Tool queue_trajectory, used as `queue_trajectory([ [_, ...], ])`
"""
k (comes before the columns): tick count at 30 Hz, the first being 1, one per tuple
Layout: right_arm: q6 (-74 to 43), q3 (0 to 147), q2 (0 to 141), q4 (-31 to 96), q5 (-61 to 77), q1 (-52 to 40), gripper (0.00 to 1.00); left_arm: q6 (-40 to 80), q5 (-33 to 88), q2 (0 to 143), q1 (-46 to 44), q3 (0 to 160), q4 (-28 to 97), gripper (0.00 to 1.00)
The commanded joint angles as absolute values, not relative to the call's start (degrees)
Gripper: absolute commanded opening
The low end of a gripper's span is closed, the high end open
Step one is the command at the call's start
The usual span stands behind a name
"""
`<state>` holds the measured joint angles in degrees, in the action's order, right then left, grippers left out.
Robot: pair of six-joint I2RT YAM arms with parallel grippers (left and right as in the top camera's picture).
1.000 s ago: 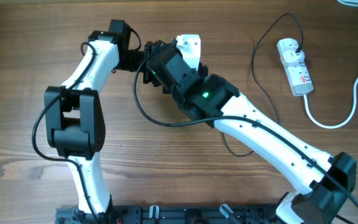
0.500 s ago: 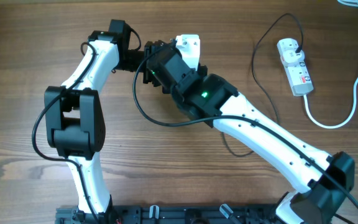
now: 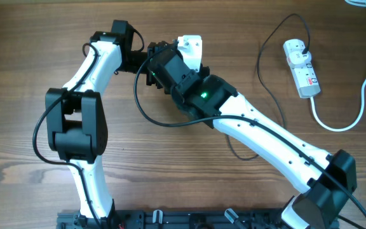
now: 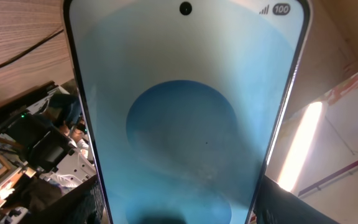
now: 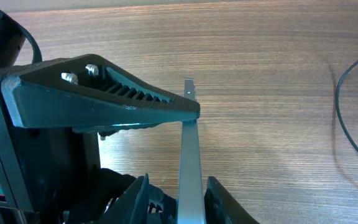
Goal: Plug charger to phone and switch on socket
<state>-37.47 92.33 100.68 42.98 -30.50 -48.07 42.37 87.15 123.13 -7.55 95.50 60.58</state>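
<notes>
Our white-and-black left arm (image 3: 97,60) rises from 7 o'clock and bends toward 1 o'clock, its tool (image 3: 142,62) clamped on a slim blue-screened smartphone (image 4: 185,124). Our right arm (image 3: 272,143) stretches from 5 o'clock toward 11 o'clock. Its tool (image 5: 178,198) meets the left one, fingers (image 5: 225,205) flanking the smartphone's edge, grip unclear.

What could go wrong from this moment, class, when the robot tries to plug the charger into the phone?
1. The left gripper holds the phone only by its long edges, and the right gripper has a finger close on either side of it. A nudge might twist the phone loose.
2. The charger runs under the right arm. Moving that arm could drag the cable and tug the socket.
</notes>
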Motion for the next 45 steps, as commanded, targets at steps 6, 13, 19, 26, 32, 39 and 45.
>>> queue_trajectory([
  [6, -37.5, 93.4, 101.3, 42.7, -32.2, -47.9, 0.22, 42.4, 90.3, 121.0, -7.5, 95.5, 60.4, 0.7],
  [13, -37.5, 93.4, 101.3, 42.7, -32.2, -47.9, 0.12, 42.4, 90.3, 121.1, -7.5, 95.5, 60.4, 0.7],
  [19, -37.7, 93.4, 101.3, 42.7, -32.2, -47.9, 0.05, 42.5, 90.3, 121.1, -7.5, 95.5, 60.4, 0.7],
  [26, -52.7, 93.4, 99.5, 43.8, -38.6, -47.9, 0.05, 42.8, 90.3, 121.1, -7.2, 95.5, 60.4, 0.75],
  [32, -62.8, 93.4, 95.9, 43.7, -42.5, -47.9, 0.04, 44.0, 90.3, 121.1, -5.5, 95.5, 60.4, 0.75],
  [39, -100.3, 93.4, 95.0, 44.2, -34.9, -47.9, 0.04, 47.6, 90.3, 121.1, -5.3, 95.5, 60.5, 0.75],
  [45, -115.0, 93.4, 95.1, 46.9, -29.8, -47.9, 0.04, 51.9, 90.3, 121.1, -5.3, 95.5, 60.5, 0.7],
])
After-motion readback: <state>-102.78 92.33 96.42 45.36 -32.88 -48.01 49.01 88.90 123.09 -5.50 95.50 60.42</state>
